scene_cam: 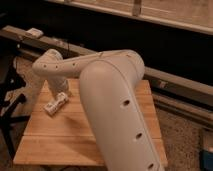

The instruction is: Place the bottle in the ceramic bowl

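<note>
The small whitish bottle [56, 103] lies on its side on the left part of the wooden table [55, 135]. My gripper [64, 90] is at the end of the white arm, seen at the bottle's upper right end, but well above it. The arm's big white links fill the middle of the view. The orange-red ceramic bowl is hidden behind the arm.
A dark rail [30, 42] runs along the back with a small pale object [35, 32] on it. A black stand [10, 107] is at the table's left. Grey floor [185, 140] lies to the right.
</note>
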Controlling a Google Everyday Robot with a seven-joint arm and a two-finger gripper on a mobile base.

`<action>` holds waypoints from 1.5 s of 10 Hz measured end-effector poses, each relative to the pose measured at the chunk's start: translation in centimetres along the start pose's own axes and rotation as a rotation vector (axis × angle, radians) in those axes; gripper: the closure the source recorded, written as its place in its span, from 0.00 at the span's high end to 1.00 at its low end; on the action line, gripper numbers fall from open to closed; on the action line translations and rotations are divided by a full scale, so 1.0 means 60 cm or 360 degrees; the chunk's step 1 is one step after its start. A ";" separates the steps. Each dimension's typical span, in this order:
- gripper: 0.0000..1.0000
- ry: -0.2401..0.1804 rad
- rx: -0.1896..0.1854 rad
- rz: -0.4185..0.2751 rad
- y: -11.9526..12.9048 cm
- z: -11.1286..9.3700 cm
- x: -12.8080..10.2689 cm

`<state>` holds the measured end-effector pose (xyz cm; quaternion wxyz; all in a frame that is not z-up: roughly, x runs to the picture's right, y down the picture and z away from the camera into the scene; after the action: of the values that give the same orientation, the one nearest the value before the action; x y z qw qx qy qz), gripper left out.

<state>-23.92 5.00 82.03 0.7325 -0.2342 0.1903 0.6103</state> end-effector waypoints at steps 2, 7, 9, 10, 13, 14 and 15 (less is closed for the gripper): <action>0.65 -0.0003 -0.0005 -0.0015 0.012 0.022 -0.020; 0.65 -0.0023 -0.0044 -0.0079 0.069 0.043 -0.060; 0.65 -0.0009 -0.0045 -0.0100 0.103 0.058 -0.070; 0.65 0.0010 -0.0022 -0.0110 0.112 0.074 -0.076; 0.65 0.0082 0.0031 -0.0146 0.144 0.114 -0.083; 0.65 0.0100 0.0055 -0.0153 0.145 0.123 -0.084; 0.65 0.0120 0.0080 -0.0151 0.144 0.129 -0.085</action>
<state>-33.38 6.58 90.28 0.7586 -0.2474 0.2217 0.5605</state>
